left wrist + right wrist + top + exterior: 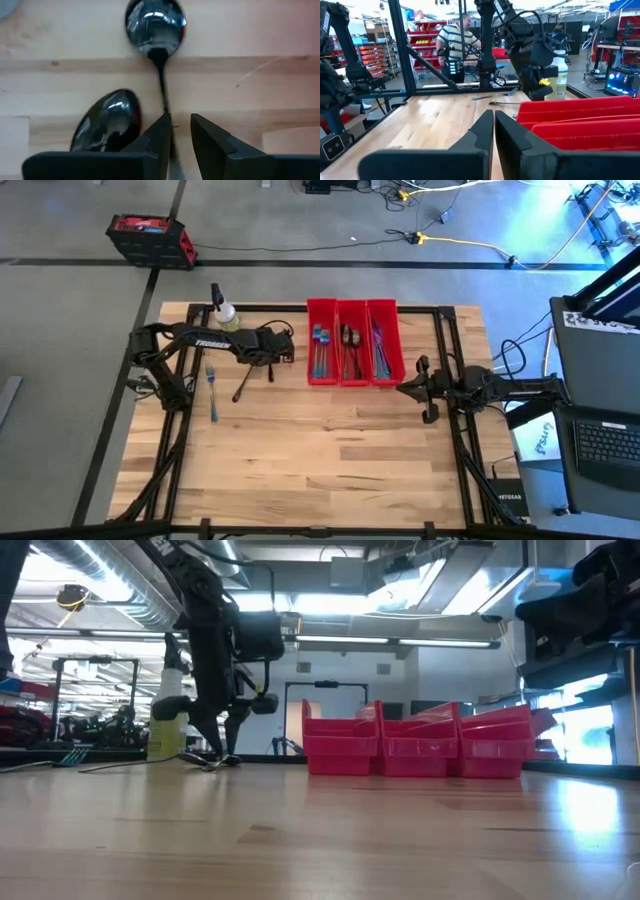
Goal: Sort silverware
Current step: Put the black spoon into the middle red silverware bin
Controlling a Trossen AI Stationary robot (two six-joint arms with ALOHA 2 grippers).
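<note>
Wood table (330, 450), three red bins (353, 340) at 12 o'clock holding sorted silverware (321, 348). My right gripper (494, 120) is parked by the bins at 3 o'clock, fingers fully closed, empty. My left gripper (179, 131) is low at 10 o'clock, jaws narrowly apart straddling a dark spoon (156, 27) handle; contact unclear. Second spoon (107, 122) alongside, fork (212, 392) lies farther toward 9.
</note>
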